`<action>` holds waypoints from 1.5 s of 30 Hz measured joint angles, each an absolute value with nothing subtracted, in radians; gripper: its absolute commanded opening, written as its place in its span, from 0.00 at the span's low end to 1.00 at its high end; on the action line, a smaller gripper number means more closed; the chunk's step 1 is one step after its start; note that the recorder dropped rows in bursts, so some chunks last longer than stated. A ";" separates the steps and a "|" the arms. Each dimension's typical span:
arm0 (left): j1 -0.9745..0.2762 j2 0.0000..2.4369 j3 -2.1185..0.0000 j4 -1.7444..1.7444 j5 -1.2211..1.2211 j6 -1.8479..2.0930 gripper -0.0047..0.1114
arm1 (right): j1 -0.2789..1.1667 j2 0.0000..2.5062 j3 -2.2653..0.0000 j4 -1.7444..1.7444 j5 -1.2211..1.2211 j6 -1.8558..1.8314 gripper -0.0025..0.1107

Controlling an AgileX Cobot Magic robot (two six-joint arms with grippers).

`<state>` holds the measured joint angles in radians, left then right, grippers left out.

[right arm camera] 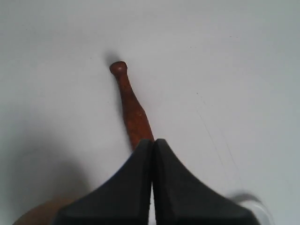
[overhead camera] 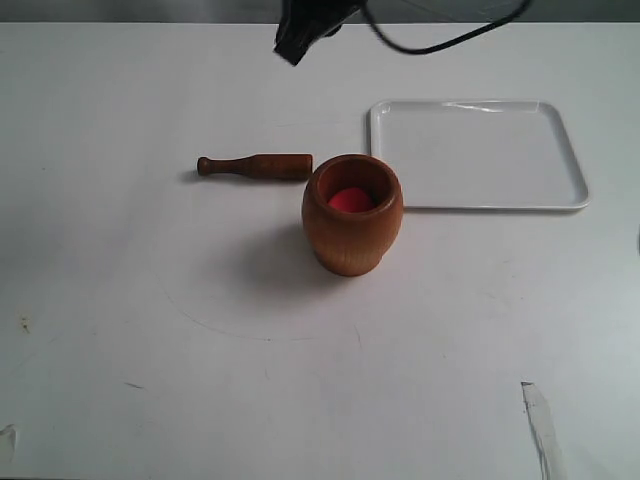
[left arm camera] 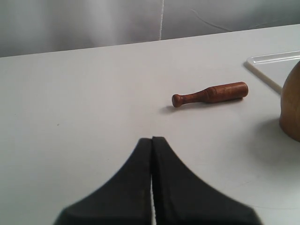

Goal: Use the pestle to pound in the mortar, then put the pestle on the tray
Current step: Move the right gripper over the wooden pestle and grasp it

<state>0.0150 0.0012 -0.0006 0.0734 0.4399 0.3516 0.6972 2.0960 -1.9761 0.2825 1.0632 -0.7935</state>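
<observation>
The light brown mortar [overhead camera: 352,225] stands upright mid-table with a red ball [overhead camera: 350,200] inside. The dark brown pestle [overhead camera: 256,166] lies flat on the table just beside the mortar, thick end toward it and knob pointing away. The white tray [overhead camera: 478,155] lies empty behind and to the right of the mortar. My right gripper [right arm camera: 153,140] is shut and empty. It hangs above the pestle [right arm camera: 130,104], and its tips cover the thick end in that view. My left gripper [left arm camera: 152,139] is shut and empty, well short of the pestle [left arm camera: 210,93].
A black arm part with a cable [overhead camera: 300,35] hangs at the top of the exterior view. The mortar's side [left arm camera: 292,105] and a tray corner [left arm camera: 276,63] show at the edge of the left wrist view. Tape scraps [overhead camera: 543,425] lie near the front edge.
</observation>
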 measured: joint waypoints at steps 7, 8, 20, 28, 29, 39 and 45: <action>0.015 0.001 -0.001 0.073 0.440 0.352 0.04 | 0.779 2.368 -2.241 0.258 1.129 -0.791 0.02; 0.015 0.001 -0.001 0.073 0.440 0.352 0.04 | 0.789 2.397 -2.267 0.256 1.131 -0.791 0.02; 0.015 0.001 -0.001 0.073 0.440 0.352 0.04 | 0.834 2.539 -2.332 0.238 1.129 -0.828 0.51; 0.015 0.001 -0.001 0.073 0.440 0.352 0.04 | 0.836 2.581 -2.334 0.208 1.030 -0.830 0.54; 0.015 0.001 -0.001 0.073 0.440 0.352 0.04 | 0.836 2.586 -2.334 0.205 1.020 -0.830 0.53; 0.015 0.001 -0.001 0.073 0.440 0.352 0.04 | 0.836 2.616 -2.334 0.197 1.003 -0.830 0.47; 0.015 0.001 -0.001 0.073 0.440 0.352 0.04 | 0.836 2.637 -2.341 0.201 1.019 -0.828 0.34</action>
<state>0.0150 0.0012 -0.0006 0.0734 0.4399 0.3516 0.8362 2.6371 -2.3412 0.2005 1.0193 -0.8278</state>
